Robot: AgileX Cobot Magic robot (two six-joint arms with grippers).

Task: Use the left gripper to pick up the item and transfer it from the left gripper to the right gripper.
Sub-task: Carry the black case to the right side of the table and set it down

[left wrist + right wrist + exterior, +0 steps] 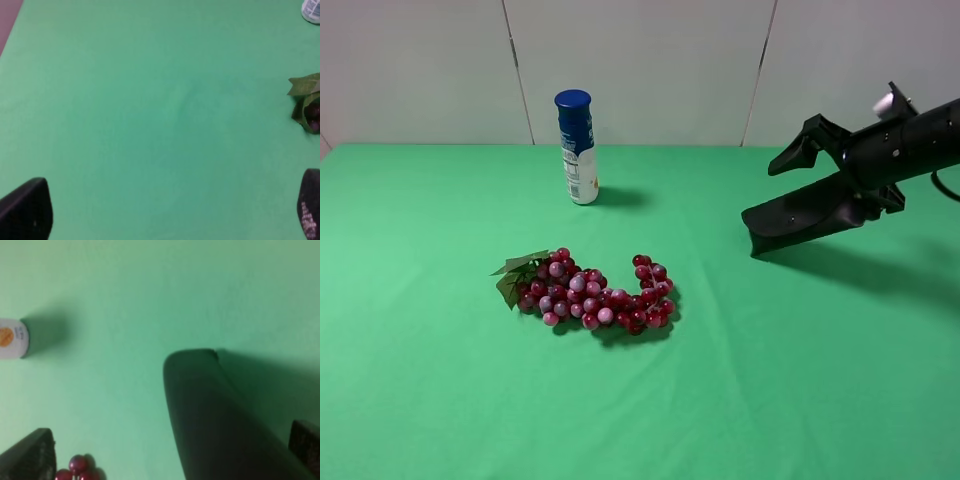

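On the right of a green table (430, 400), seen from high up, the right gripper (782, 190) reaches in from the edge of the view. Its jaws stand wide apart. 1 black finger (800, 145) points down and to the left. Below it lies the case (800, 215), a flat, oblong black shape, tilted with its far end lowest and a dark shadow right beside that end. I cannot tell if that end touches the cloth.

From the right wrist camera, the case (215, 420) fills only part of the space between the 2 fingertips. It is clearly apart from 1 fingertip (27, 455), with bare green between them, and close to the other (306, 440); contact there cannot be told. Neither jaw presses on it from both sides, so the case is between the jaws but not clamped.

The left gripper (167, 212) shows only in its own wrist camera. Its 2 black fingertips sit at opposite edges of that view, far apart, with nothing but green cloth between them.

Near the middle of the table lies a bunch of red grapes (595, 295) with green leaves at its left end. Behind it, well apart, stands an upright bottle (577, 148) with a blue cap.
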